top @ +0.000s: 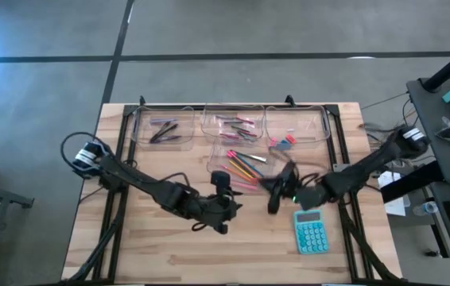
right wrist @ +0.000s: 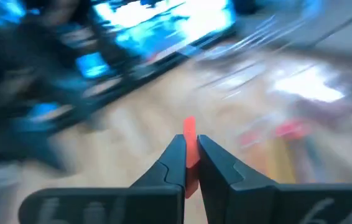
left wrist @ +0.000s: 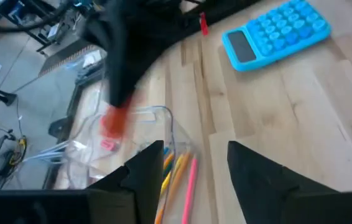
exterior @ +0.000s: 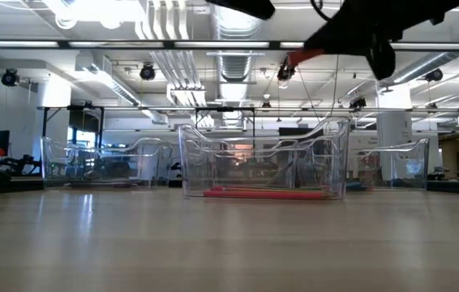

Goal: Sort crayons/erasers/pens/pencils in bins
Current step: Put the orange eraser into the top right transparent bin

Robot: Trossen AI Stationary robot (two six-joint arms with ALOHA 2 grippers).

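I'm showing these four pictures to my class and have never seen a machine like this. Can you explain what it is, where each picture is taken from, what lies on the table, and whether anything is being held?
It is a robot with two dark arms at a wooden table, each ending in a two-finger gripper. One picture looks straight down, one looks level across the tabletop, and two come from cameras on the wrists.

On the table are four clear bins: three in a back row and one in front holding pencils. A teal calculator lies nearer the front.

The right gripper is shut on a small red piece, perhaps a crayon or an eraser. The left gripper is open and empty, beside the pencil bin.
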